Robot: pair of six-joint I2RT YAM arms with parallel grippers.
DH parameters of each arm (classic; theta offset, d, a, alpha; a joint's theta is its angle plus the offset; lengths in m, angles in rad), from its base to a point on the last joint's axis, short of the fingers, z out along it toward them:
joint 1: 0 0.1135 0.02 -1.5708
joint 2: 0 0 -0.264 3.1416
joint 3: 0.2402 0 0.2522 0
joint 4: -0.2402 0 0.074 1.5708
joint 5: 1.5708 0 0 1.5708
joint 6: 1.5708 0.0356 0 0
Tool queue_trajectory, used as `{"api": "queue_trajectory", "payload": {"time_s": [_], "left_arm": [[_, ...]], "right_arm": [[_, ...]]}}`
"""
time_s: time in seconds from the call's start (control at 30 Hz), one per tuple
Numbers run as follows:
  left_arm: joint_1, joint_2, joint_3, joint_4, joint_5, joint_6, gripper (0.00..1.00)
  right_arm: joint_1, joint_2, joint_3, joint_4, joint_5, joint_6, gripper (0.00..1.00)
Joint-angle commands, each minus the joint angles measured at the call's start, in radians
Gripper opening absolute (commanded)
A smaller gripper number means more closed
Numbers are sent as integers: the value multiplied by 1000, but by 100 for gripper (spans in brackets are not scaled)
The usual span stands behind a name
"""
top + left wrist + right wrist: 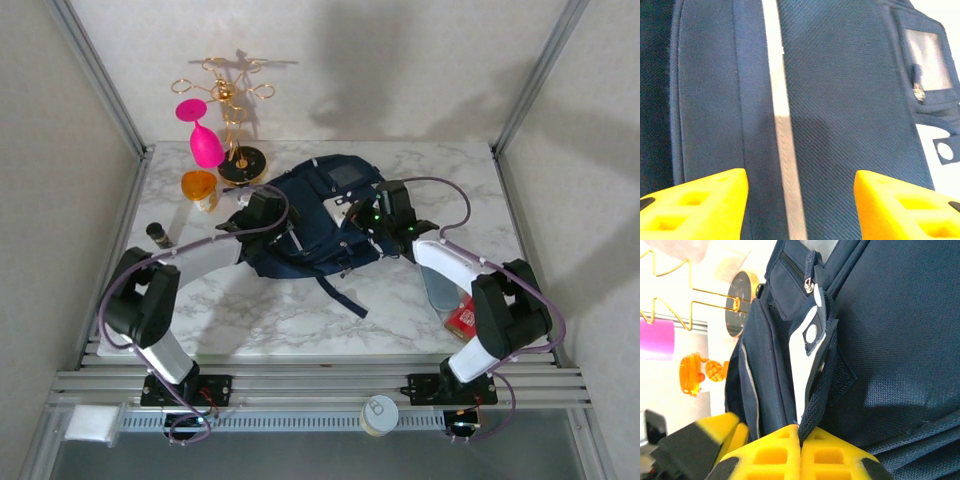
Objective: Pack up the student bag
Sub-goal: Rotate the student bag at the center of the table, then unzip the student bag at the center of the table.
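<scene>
Marble table (300,320), student bag (310,215) partly under arms (205,255), left hand (800,200) half open, right hand (800,445) pinching its strap (827,390).

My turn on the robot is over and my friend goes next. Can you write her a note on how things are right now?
Left gripper: open, hanging close over the navy backpack, one finger on each side of its pale stripe.
Right gripper: shut on a dark strap of the backpack.
Backpack: lying mid-table between both arms.
Done: nothing visibly packed.
Left: the orange jar and small dark bottle stand outside the backpack, on the table's left side.
</scene>
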Motion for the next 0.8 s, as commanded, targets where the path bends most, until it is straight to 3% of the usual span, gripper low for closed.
{"api": "queue_trajectory", "payload": {"time_s": [0.0,0.17,0.37,0.5,0.77], "left_arm": [[-61,-125,-22,-134,-26,10,59],[-224,-216,-61,-170,-77,-93,58],[-388,-134,9,-190,-137,-195,52],[-447,-59,69,-205,-174,-251,46],[-495,102,208,-247,-225,-322,47]], "right_arm": [[11,-62,-54,178,-32,83,0],[16,-92,-92,226,-44,148,0],[15,-117,-101,201,-43,152,0],[15,-105,-122,217,-69,181,0],[14,-108,-152,270,-102,211,0]]}}
